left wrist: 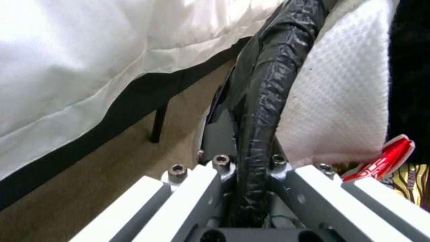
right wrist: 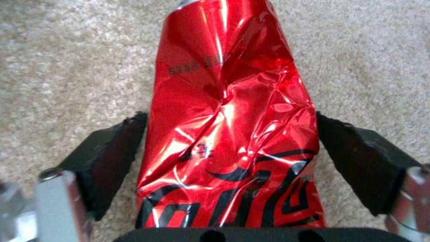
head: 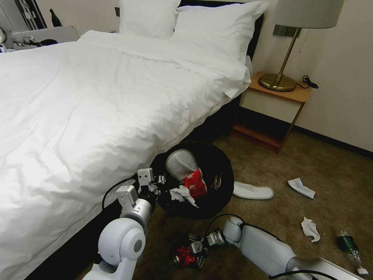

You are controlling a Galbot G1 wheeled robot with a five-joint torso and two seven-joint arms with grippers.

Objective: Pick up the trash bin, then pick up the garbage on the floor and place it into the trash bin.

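Gripping the round black wire-mesh trash bin (head: pixel 217 171) by its bag-wrapped rim beside the bed, the left gripper (head: pixel 157 182) holds it tilted, mouth toward the robot. The right gripper (right wrist: pixel 228 148) has its open pads (right wrist: pixel 112 158) on both sides of the crushed shiny red can (right wrist: pixel 228 134) low over the carpet. The dented, glossy metal could slip or twist free on lifting, and the tilted bin might spill its white slipper (head: pixel 180 165).

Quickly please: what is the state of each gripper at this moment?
Left gripper: closed on the rim of the round black wire-mesh trash bin.
Right gripper: open around the crushed red can.
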